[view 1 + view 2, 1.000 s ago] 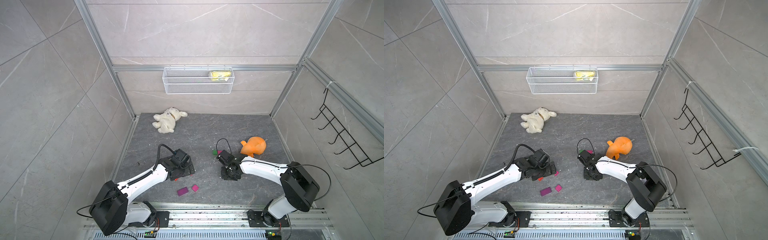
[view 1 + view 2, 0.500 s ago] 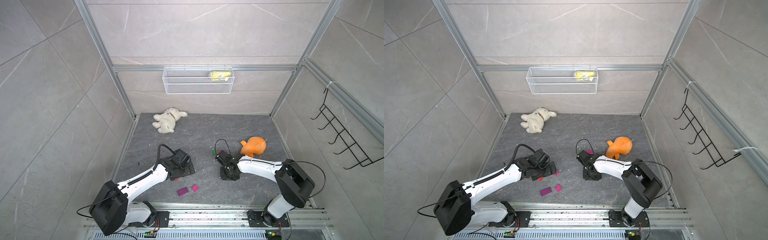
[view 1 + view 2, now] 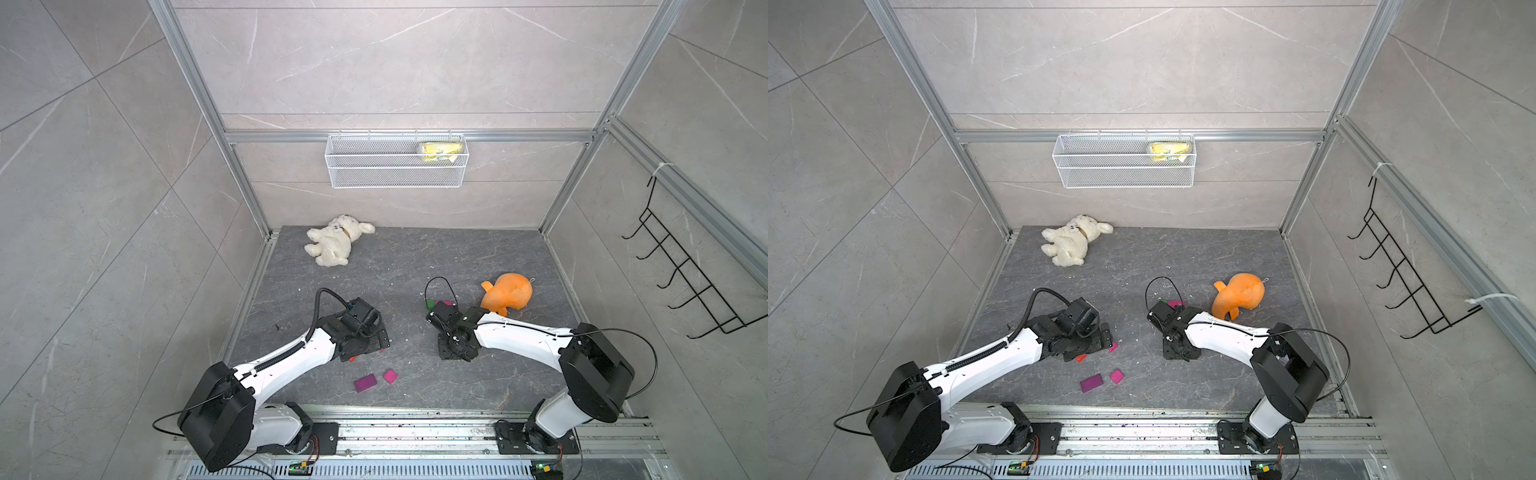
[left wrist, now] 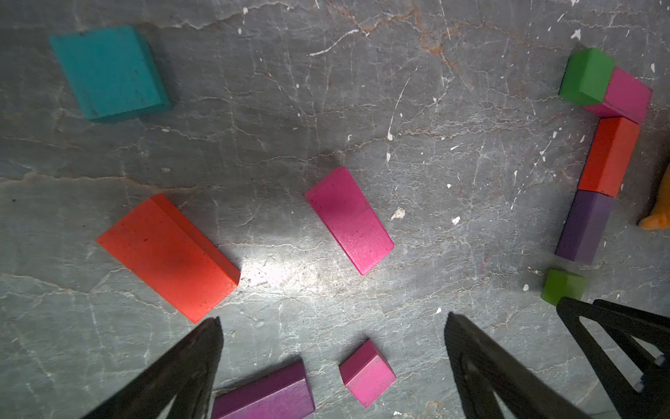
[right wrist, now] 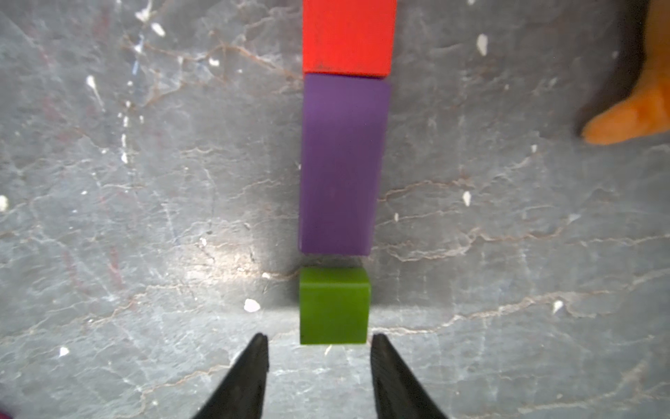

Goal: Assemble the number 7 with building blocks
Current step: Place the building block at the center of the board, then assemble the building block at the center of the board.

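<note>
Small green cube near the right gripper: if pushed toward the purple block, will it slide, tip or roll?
Flat-faced and squat, the small green cube would probably slide, not roll or tip. It looks rigid, likely light. A narrow gap separates it from the purple rectangular block, so a gentle push should suffice.

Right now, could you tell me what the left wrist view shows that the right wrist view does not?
Left wrist only: the open left gripper, the teal block, loose red block, magenta block, small pink block and loose purple block, plus the green bar block touching the pink bar block. Right wrist only: nothing new, just a close look past the parted right gripper. Both: that gripper, the column red block touching the column purple block, the green cube slightly apart from it, and the orange toy.
</note>
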